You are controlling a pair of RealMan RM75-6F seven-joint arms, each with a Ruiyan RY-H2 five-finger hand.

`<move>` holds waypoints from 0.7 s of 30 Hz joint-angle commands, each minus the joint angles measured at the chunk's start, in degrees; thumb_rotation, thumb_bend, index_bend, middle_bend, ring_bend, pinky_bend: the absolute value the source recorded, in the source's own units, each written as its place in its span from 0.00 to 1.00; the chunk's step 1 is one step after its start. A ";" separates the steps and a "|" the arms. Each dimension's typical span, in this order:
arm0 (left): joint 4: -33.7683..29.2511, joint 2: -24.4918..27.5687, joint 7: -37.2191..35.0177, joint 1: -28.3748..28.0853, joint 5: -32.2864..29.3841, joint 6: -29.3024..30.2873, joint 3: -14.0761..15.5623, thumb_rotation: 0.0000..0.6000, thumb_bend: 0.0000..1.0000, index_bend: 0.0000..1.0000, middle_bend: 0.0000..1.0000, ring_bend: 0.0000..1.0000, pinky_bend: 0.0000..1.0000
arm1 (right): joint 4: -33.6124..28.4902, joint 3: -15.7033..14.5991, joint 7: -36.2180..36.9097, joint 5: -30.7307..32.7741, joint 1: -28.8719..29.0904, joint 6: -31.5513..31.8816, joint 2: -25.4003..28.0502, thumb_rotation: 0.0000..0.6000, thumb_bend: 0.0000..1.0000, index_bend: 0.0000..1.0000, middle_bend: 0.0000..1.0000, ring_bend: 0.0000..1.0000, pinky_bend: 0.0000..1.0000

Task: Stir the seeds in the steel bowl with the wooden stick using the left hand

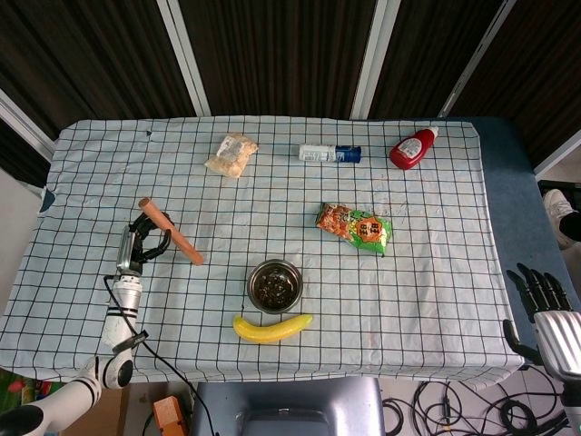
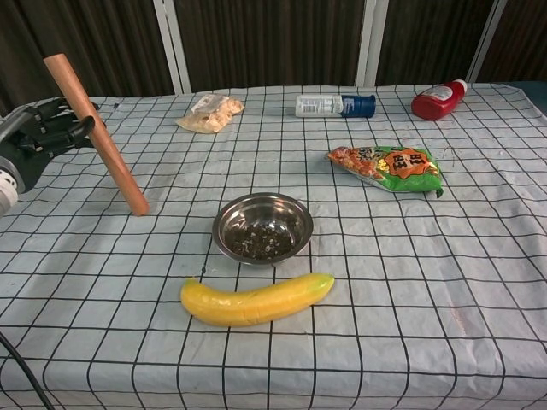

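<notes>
While tilted, wooden stick (image 2: 97, 134) gripped by left hand (image 2: 41, 135), beside steel bowl (image 2: 262, 228)

Left hand (image 2: 38, 137): black jointed fingers on a silver-grey palm housing, white cylindrical forearm with dark bands and a thin black cable trailing beside it; right hand (image 1: 547, 304): black fingers, silver-grey back plate, black cable below.

A table (image 1: 454, 300) is standing under a white tablecloth (image 2: 479, 282) checked with dark lines, its cloth lying slightly creased. Behind it dark panelled walls (image 1: 272, 54) are rising, divided by pale upright strips (image 2: 369, 43). Even light is falling across the cloth, and cables (image 1: 472, 409) are trailing over the floor at the near edge.
</notes>
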 commanded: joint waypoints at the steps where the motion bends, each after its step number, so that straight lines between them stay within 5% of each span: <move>1: -0.12 0.19 -0.71 -0.03 0.24 0.00 0.11 1.00 0.37 0.41 0.51 0.31 0.36 | -0.02 0.04 0.02 0.05 -0.01 0.02 0.00 1.00 0.45 0.00 0.00 0.00 0.00; 21: 5.64 -1.30 -5.93 0.04 3.81 2.71 3.09 1.00 0.31 0.33 0.45 0.26 0.31 | -0.06 0.09 0.22 0.12 0.01 -0.06 0.10 1.00 0.45 0.00 0.00 0.00 0.00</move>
